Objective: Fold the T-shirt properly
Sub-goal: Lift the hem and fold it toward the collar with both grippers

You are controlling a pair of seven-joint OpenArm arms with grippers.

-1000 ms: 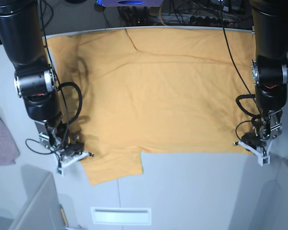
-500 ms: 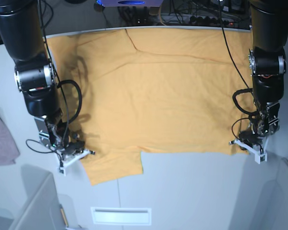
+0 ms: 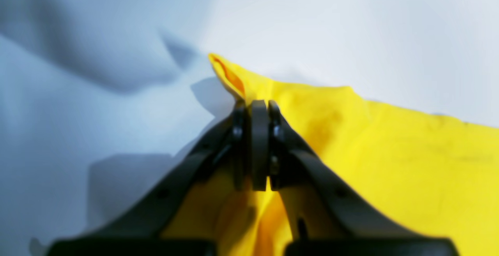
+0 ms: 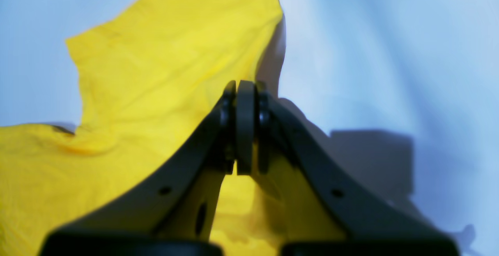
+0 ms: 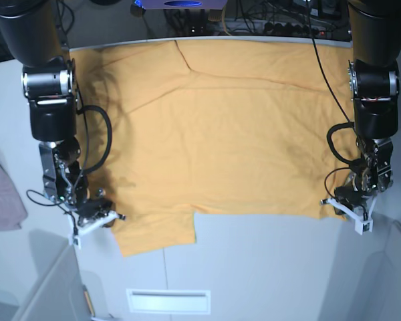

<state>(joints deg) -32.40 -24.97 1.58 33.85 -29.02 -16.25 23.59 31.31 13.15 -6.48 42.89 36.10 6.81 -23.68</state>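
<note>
A: Jaws first. Left gripper (image 3: 259,104): how did they stand?

B: Pressed together, with a corner of the T-shirt (image 5: 214,134) pinched between them. In the left wrist view the cloth ran up through the closed tips and stuck out beyond them as a small peaked fold. Focus was soft, but no gap between the jaws could be seen.

A: Right gripper (image 4: 245,84)?

B: Same reading. Jaws clenched, yellow cloth passing under and between them in the right wrist view; a sleeve-like flap lay past the tips toward upper left.

A: Position of each in the base view?

B: Left gripper (image 5: 353,208) sat at the shirt's near edge on that view's right; right gripper (image 5: 93,214) at the near edge on that view's left, just beside the flap that hung lower than the rest of the hem.

A: The garment itself?

B: Spread nearly flat on the white table (image 5: 267,267), reaching from the far table edge to the near hem. A diagonal crease showed at upper left centre; light wrinkles elsewhere. No black marks could be made out.

A: Anything else on the surface?

B: A small mauve-pink cloth (image 5: 1,194) at the view's left edge, well apart from the shirt.
</note>
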